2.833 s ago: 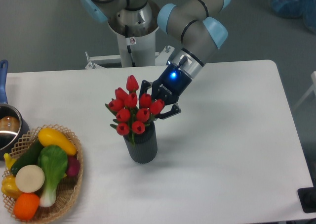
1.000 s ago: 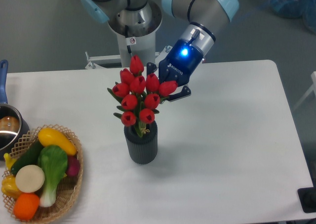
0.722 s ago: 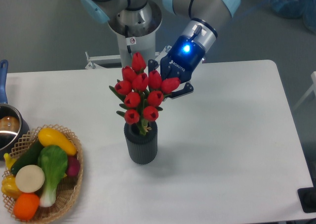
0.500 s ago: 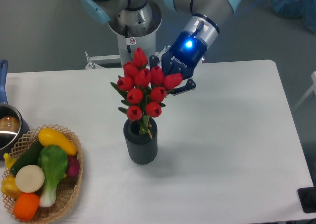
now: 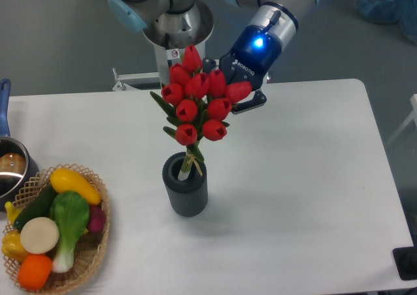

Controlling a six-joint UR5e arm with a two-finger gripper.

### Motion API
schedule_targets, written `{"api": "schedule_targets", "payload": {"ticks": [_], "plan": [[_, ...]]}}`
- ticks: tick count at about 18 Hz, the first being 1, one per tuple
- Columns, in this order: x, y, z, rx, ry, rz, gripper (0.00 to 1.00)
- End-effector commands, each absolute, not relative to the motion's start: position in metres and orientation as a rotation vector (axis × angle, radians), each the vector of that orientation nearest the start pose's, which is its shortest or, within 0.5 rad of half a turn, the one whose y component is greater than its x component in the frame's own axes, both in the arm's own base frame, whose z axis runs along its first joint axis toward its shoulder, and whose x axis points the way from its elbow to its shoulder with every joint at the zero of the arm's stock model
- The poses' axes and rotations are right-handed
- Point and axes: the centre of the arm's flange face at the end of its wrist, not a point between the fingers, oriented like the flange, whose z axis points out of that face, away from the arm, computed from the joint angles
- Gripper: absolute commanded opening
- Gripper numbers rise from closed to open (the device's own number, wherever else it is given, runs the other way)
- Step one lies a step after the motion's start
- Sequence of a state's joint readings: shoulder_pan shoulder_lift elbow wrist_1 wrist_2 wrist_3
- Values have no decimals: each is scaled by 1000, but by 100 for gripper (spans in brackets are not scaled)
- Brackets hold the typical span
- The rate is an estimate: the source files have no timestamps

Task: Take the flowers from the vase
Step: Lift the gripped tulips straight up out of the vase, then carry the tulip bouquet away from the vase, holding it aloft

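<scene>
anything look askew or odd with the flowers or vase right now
Nothing is damaged or spilled. The bunch of red tulip flowers hangs tilted in the gripper, its stem ends just at the mouth of the upright dark grey ribbed vase. The wicker basket of toy vegetables sits tidy.

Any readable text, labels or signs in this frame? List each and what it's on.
"ROBOTIQ": white lettering on the claw body, small, only just legible.
Small red-and-white sticker on the robot base: a warning-type sign, too small to read.
Nothing readable on the vase, flowers, basket or table.
</scene>
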State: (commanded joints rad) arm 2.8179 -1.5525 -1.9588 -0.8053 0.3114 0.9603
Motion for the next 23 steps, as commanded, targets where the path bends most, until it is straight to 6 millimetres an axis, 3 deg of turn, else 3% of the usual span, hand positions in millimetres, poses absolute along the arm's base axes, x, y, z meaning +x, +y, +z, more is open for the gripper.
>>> {"api": "schedule_targets", "payload": {"ticks": [9,14,19,23], "plan": [[-357,346,464,-1834,-13,-259,11],[-375,325,472,-1791,-86,-264,11],[-383,317,472,-1785,-102,-248,11],[-407,310,486,-1790,-54,-156,11]]}}
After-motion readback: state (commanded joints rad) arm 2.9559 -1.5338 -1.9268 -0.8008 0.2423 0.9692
